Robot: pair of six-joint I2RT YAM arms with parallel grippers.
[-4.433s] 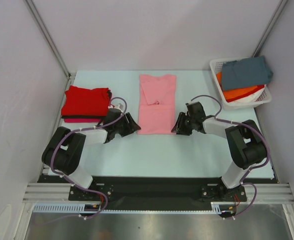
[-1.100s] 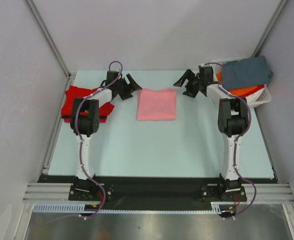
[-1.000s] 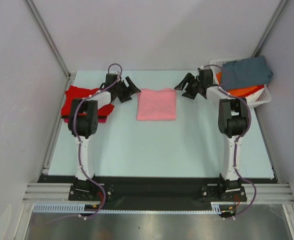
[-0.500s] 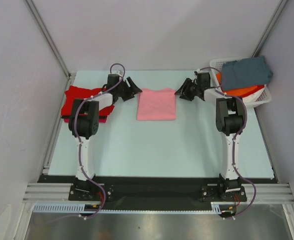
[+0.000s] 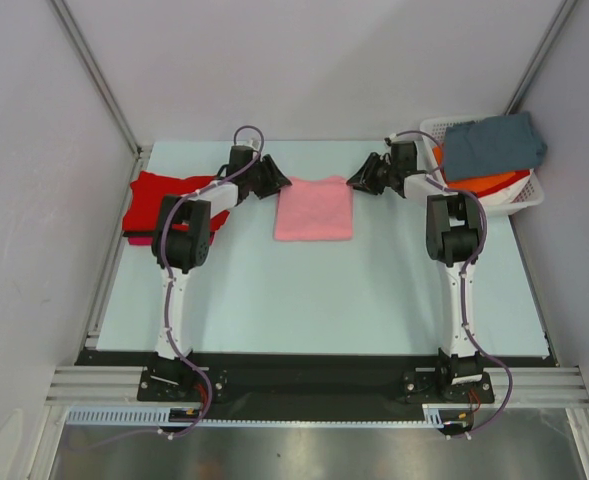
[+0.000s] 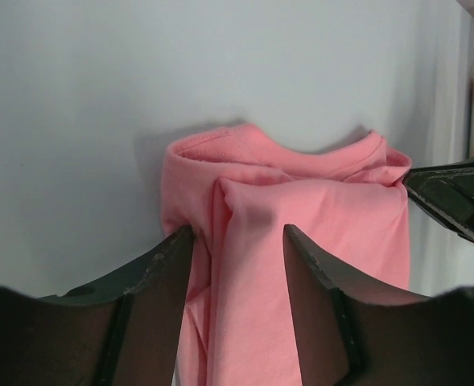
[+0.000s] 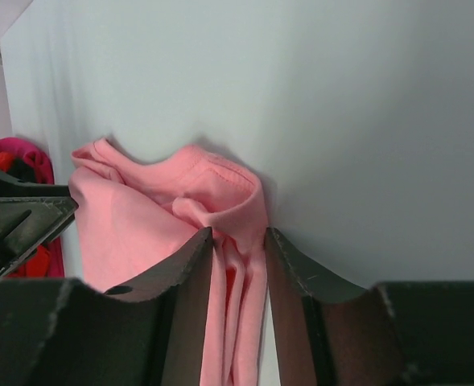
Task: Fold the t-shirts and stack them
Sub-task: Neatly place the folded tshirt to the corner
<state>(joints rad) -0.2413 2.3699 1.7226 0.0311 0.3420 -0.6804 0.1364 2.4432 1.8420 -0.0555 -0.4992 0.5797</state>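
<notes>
The light pink t-shirt (image 5: 314,210) lies folded into a small rectangle at the far middle of the table. My left gripper (image 5: 276,184) is at its far left corner. In the left wrist view its jaws (image 6: 237,233) stand apart, straddling the pink cloth (image 6: 325,217). My right gripper (image 5: 356,181) is at the far right corner. In the right wrist view its jaws (image 7: 238,235) stand close together with bunched pink folds (image 7: 132,225) between them. Each wrist view shows the other gripper's tip at the opposite corner.
A folded red t-shirt (image 5: 154,198) on a magenta one lies at the far left, partly under my left arm. The white slotted basket (image 5: 429,130) at the far right holds a slate grey-blue t-shirt (image 5: 494,143) over an orange one (image 5: 484,183). The back wall is close behind.
The pink t-shirt went from a long strip to a short rectangle. Both grippers, earlier at its near corners, have moved to its far corners; the right jaws are closing on the cloth.
</notes>
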